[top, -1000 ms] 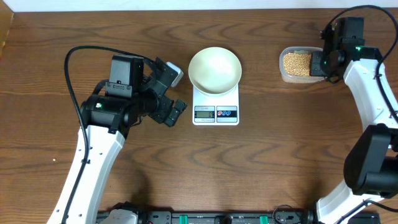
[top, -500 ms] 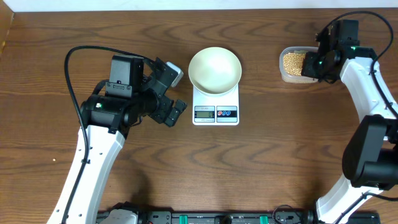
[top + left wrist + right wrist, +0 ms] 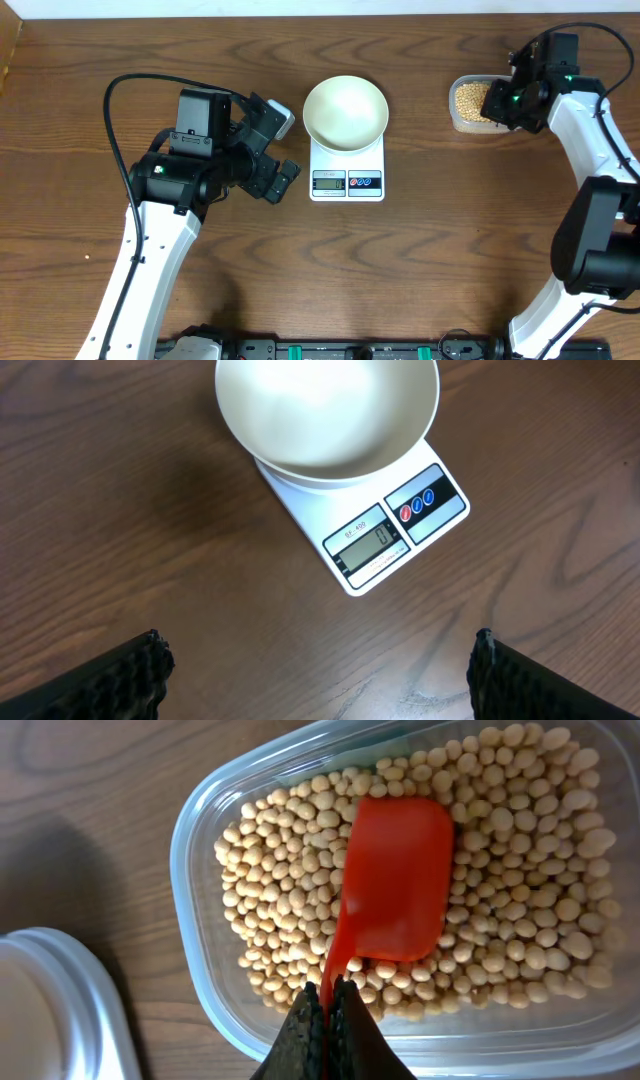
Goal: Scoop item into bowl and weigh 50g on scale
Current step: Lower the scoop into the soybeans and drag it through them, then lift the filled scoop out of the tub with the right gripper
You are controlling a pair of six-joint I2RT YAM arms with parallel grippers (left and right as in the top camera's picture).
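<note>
A: Where do we put the beans (image 3: 280, 890)?
B: All in the clear tub (image 3: 192, 835), at the far right of the table (image 3: 450, 250). We see 0 in the bowl (image 3: 325, 410), whose inside is bare white.
A: Bowl placement?
B: It sits on the scale (image 3: 440, 510), mid-table. So we log setup as done, and scooping, the transfer and the 50g check are all left.
A: Claws?
B: The right gripper (image 3: 327, 1005) is clenched on the thin handle of the red scoop (image 3: 395, 880), with the blade lying flat on the beans. We judge it is not loaded yet. The left gripper (image 3: 315, 675) is released with its fingers wide apart, and it hovers just beside the scale holding nothing.
A: View differences?
B: Only the right wrist shows the scoop and the grip, because overhead the arm covers that end of the tub. Only the left wrist gets the display close, and it looks like 0 to us. Overhead alone shows the tub well apart from the scale.
</note>
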